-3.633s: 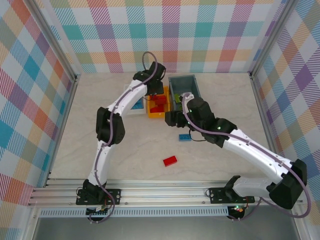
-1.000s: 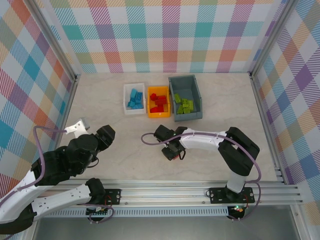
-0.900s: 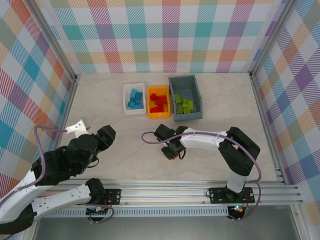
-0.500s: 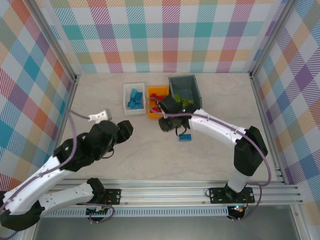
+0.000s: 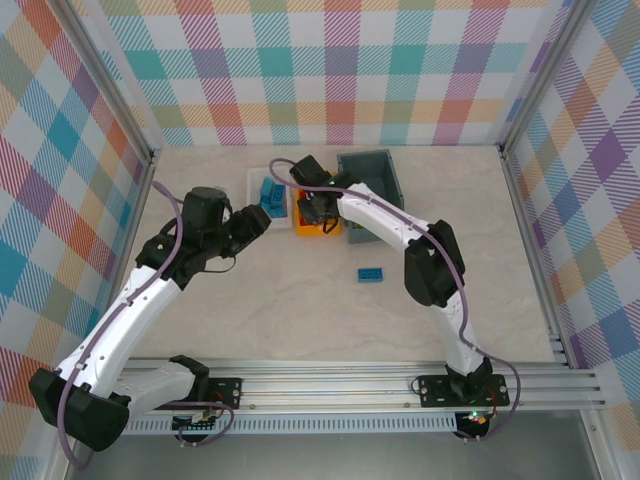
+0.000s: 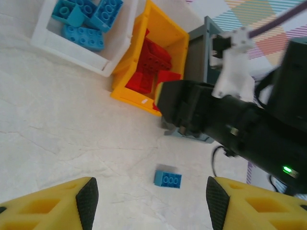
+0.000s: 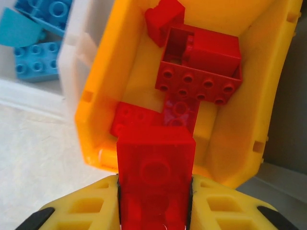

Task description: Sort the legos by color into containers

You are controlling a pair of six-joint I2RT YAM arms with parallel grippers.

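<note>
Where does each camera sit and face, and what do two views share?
Top external: fixed above and behind the bases, looking down at the table; left arm and right arm show.
Left wrist: on the left arm, facing the orange rectangular plastic bin and a blue plastic brick; its open left claw shows.
Right wrist: on the right arm, looking down into that bin; right claw grips a red plastic brick.
Shared: both wrist views show that bin.

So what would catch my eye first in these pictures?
The right tool grips a red brick at the rim of the orange bin, which holds more red pieces. One blue brick lies alone on the table, and the left tool is open, facing it.
</note>
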